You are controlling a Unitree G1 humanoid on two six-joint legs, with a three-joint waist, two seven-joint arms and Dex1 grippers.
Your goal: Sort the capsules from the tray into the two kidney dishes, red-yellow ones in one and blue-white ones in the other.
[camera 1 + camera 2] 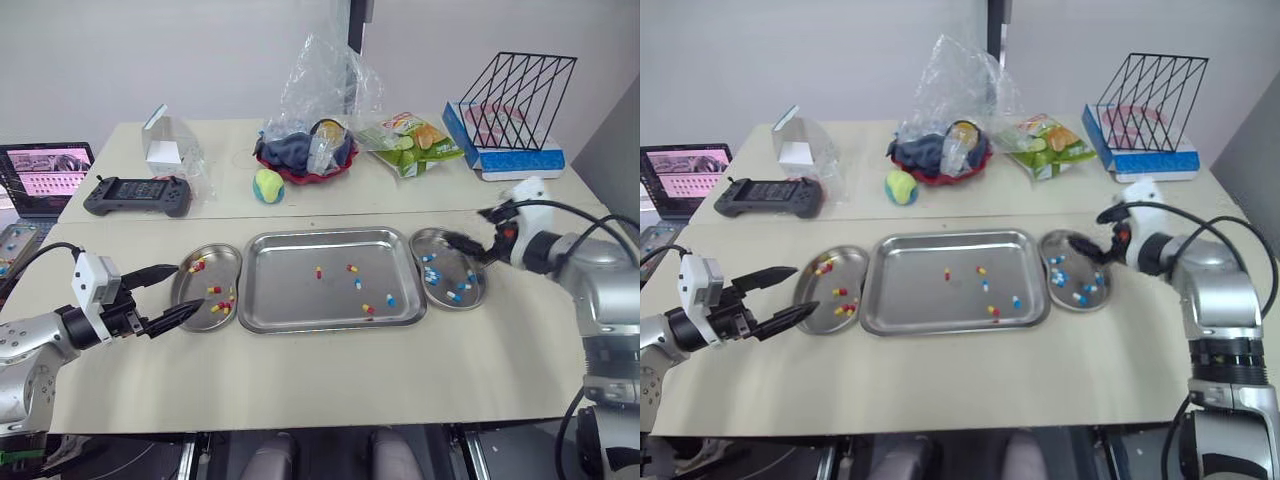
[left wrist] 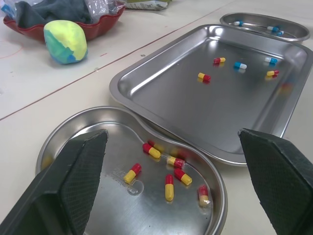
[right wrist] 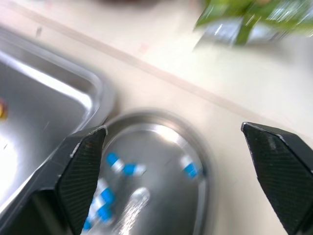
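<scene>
A steel tray (image 1: 290, 295) lies mid-table holding a few loose capsules, red-yellow capsules (image 1: 352, 267) and blue-white capsules (image 1: 391, 299). The left kidney dish (image 1: 190, 290) at the tray's left end holds several red-yellow capsules (image 2: 168, 186). At the tray's right end, the right kidney dish (image 1: 440, 240) holds several blue-white capsules (image 1: 432, 277). My left gripper (image 1: 189, 286) stands open and empty at the left dish's outer rim, low over the table. My right gripper (image 1: 468, 232) hovers open and empty above the right dish's far end.
Behind the tray are a yellow-green ball (image 1: 267, 185), a red bowl (image 1: 305, 170) with cloth under a plastic bag, and a snack bag (image 1: 410, 142). A game controller (image 1: 137, 194), a clear box (image 1: 168, 145) and a laptop (image 1: 45, 175) sit at the left. A wire rack (image 1: 515, 95) stands back right.
</scene>
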